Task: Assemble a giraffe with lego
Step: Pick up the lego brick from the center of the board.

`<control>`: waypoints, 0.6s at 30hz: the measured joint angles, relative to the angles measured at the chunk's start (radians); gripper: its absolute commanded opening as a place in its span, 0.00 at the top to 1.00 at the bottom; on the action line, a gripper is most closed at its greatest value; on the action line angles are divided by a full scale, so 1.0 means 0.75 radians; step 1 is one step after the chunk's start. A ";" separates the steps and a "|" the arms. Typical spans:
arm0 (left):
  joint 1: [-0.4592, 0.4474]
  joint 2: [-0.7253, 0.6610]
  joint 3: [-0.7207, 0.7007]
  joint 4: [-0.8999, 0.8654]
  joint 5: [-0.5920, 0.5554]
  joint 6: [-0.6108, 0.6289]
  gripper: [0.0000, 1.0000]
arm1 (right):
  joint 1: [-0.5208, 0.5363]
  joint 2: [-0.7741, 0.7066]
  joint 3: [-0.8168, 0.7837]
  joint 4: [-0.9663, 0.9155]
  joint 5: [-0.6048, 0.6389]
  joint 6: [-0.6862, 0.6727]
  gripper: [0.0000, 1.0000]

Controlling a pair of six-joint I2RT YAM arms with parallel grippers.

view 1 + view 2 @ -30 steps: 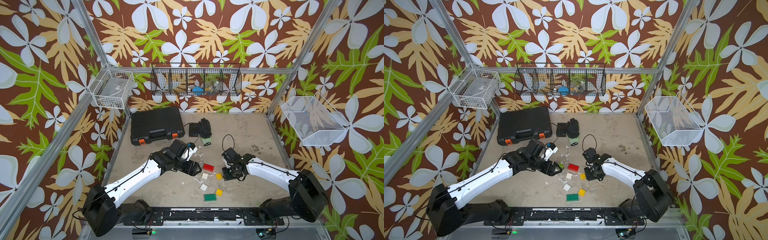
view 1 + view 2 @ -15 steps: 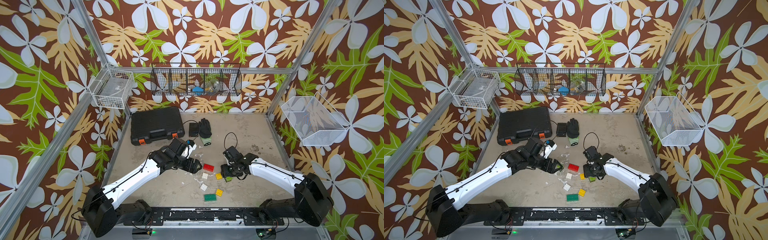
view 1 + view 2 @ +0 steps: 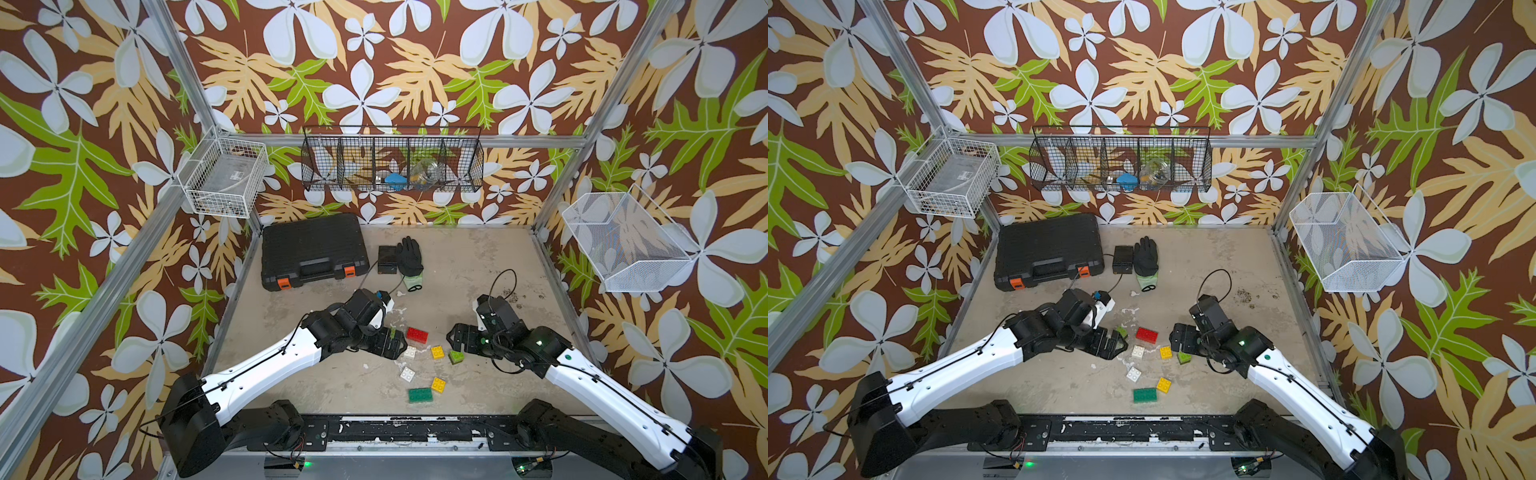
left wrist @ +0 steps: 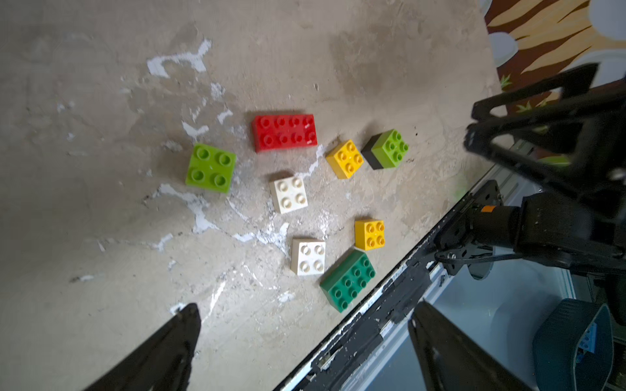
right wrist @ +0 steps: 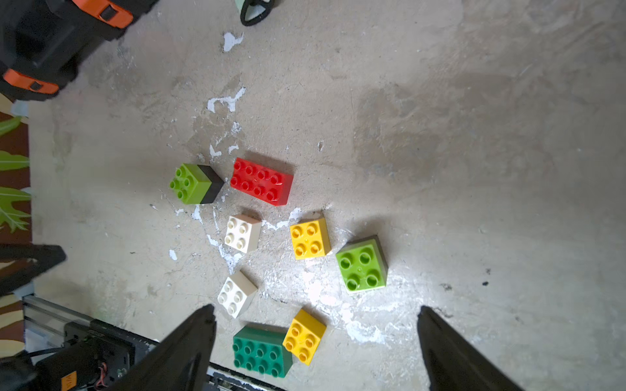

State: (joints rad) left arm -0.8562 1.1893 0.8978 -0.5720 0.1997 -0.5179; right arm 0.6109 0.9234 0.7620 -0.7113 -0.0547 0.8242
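The lego lies loose on the table between my arms: a red brick (image 3: 417,335), two white bricks (image 4: 288,195) (image 4: 308,256), two yellow bricks (image 5: 310,238) (image 5: 304,336) and a dark green brick (image 3: 420,395). Two lime-on-black stacks rest on the table. One stack (image 3: 392,332) is beside my left gripper (image 3: 395,344). The second stack (image 3: 456,357) sits just in front of my right gripper (image 3: 453,340). Both grippers hover open and hold nothing in the left wrist view (image 4: 305,313) and the right wrist view (image 5: 315,313). No joined giraffe figure is in view.
A black toolbox (image 3: 313,251) with orange latches lies at the back left, with a small black box (image 3: 387,258) and a black glove (image 3: 409,259) next to it. Wire baskets (image 3: 392,160) hang on the walls. The metal front rail (image 3: 415,430) runs close in front of the dark green brick.
My right gripper has opened and let go of a lime-on-black stack, which now rests on the table. My left gripper has opened wider beside its own stack.
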 measured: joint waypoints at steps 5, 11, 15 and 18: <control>-0.229 -0.049 -0.116 0.016 -0.124 -0.246 0.00 | -0.002 0.030 0.048 -0.017 0.047 0.005 0.00; -0.481 0.112 -0.104 0.086 -0.259 -0.515 0.00 | -0.011 0.075 0.045 0.001 0.013 -0.064 0.00; -0.603 0.278 -0.004 0.126 -0.327 -0.634 0.02 | -0.092 -0.022 -0.032 0.000 -0.036 -0.101 0.00; -0.640 0.368 0.045 0.148 -0.362 -0.699 0.06 | -0.194 -0.078 -0.073 -0.001 -0.091 -0.135 0.00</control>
State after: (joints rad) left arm -1.3365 1.4654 0.9314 -0.4614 -0.0715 -1.0424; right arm 0.4652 0.8650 0.7071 -0.7116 -0.1226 0.7231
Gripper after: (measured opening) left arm 0.965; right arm 0.998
